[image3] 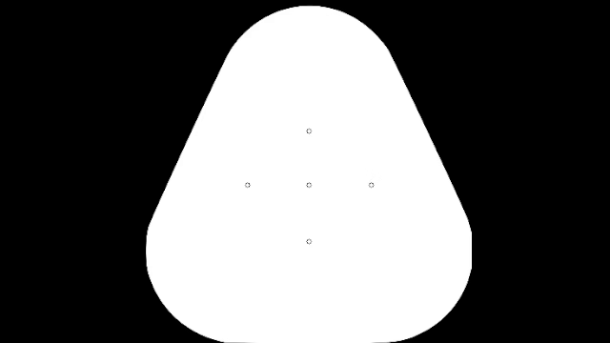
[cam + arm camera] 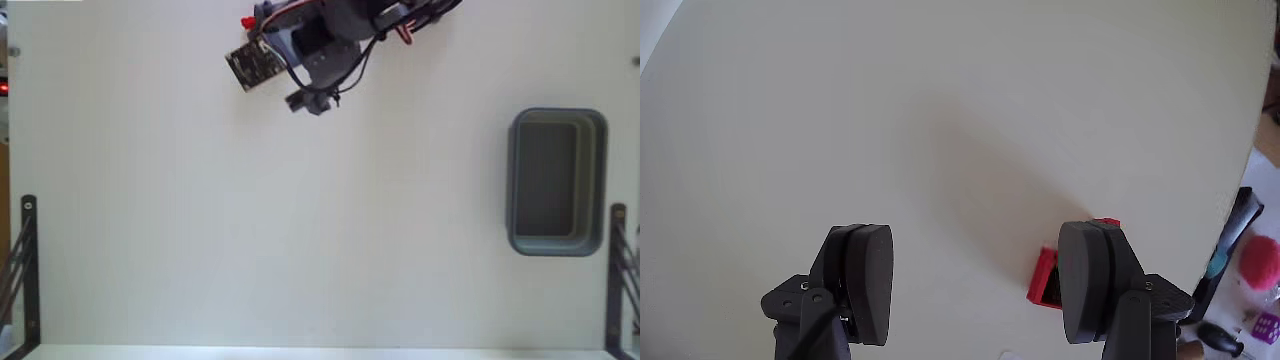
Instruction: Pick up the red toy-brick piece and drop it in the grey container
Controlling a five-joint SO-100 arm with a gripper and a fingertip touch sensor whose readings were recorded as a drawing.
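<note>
my gripper [image 2: 980, 280] is spread wide; i'd shift right so the red toy-brick piece [image 2: 1045, 277] sits centred between the fingers before closing.

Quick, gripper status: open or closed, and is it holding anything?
Gripper: open and empty; in the wrist view the red brick lies on the table, partly hidden behind the right-hand finger.
</note>
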